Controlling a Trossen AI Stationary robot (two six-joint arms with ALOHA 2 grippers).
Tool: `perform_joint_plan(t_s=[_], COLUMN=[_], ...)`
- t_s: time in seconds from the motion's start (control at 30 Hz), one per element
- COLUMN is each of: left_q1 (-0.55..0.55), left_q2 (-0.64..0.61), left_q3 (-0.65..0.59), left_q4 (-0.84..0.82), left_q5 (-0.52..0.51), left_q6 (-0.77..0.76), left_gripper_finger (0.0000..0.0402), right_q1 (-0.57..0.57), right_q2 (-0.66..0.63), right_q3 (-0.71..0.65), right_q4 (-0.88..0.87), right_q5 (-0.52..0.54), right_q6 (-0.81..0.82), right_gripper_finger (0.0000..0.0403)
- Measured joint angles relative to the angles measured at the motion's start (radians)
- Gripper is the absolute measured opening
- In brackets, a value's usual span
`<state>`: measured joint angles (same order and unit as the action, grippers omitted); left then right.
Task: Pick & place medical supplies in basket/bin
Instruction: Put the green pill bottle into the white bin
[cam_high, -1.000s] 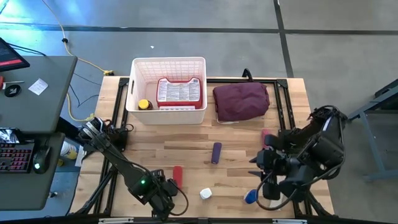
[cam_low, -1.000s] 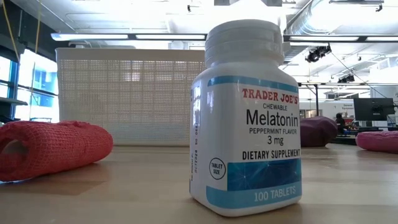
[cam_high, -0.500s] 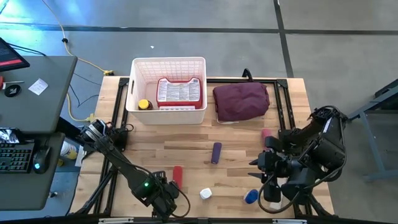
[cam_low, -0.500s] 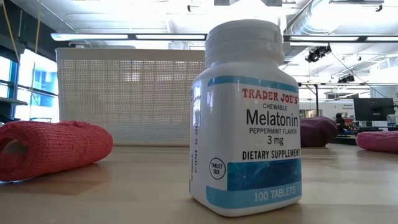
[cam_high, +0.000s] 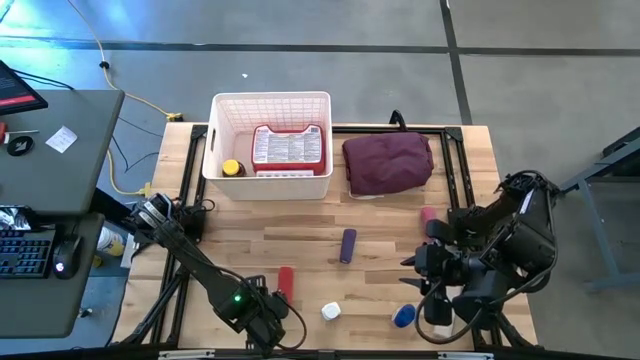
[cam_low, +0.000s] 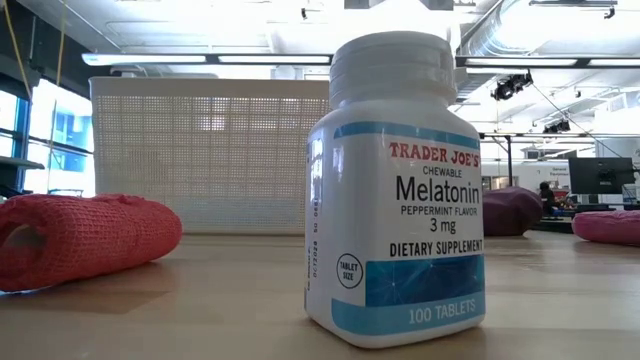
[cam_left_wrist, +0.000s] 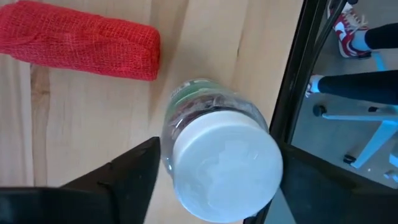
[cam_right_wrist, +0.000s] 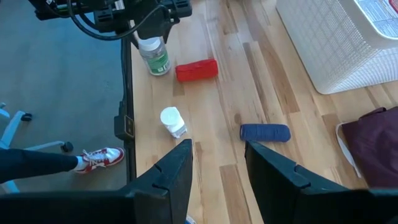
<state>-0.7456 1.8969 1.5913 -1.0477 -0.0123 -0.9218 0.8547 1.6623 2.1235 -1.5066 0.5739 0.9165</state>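
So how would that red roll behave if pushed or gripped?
The red roll lies on its side as a cylinder, so a push across its length would probably set it rolling. Its woven, gauze-like surface suggests it is soft and light, likely to squash a little when gripped rather than slip.

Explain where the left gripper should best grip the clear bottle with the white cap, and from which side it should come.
Probably from above, closing on the body just under the white cap. The clear bottle stands upright near the table's front edge, its round white cap facing the wrist camera. The left gripper sits over it with a finger on each side, open. The red gauze roll lies apart, so it should not obstruct.
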Motion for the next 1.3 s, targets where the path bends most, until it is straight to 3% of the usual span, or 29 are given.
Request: perform_joint_plan(t_s=[0.17,0.37,0.53,0.7,0.8,0.9,1.13,1.3], left_q1=[0.0,0.017,0.06,0.12,0.161,0.215,0.355,0.48], left_q2=[-0.003,-0.003,-0.003,-0.003,-0.004,-0.006,-0.005,-0.094], left_q3=[0.002,0.004,0.102,0.301,0.429,0.538,0.762,0.721], left_q4=[-0.002,-0.016,-0.207,-0.401,-0.5,-0.52,-0.524,-0.46], left_q5=[-0.001,0.07,0.12,0.036,-0.076,-0.197,-0.272,-0.329], left_q6=[-0.001,-0.006,-0.019,0.037,0.063,0.106,0.285,0.441], left_gripper_finger=[0.0267,0.0262,0.0262,0.0262,0.0262,0.0262,0.0262,0.0262], right_q1=[0.0,0.0,0.0,0.0,0.0,0.0,-0.003,-0.026], right_q2=[0.0,0.0,0.0,0.0,-0.001,-0.001,-0.001,-0.002], right_q3=[0.0,0.0,0.0,0.0,0.0,0.0,0.0,0.0], right_q4=[-0.007,-0.019,-0.024,-0.035,-0.038,-0.04,-0.059,-0.065], right_q5=[0.0,0.001,0.001,0.025,0.032,0.071,0.129,0.162], right_q6=[0.0,0.0,-0.016,-0.029,-0.05,-0.065,-0.069,-0.068], right_gripper_finger=[0.0139,0.0139,0.0139,0.0139,0.0139,0.0139,0.0139,0.0139])
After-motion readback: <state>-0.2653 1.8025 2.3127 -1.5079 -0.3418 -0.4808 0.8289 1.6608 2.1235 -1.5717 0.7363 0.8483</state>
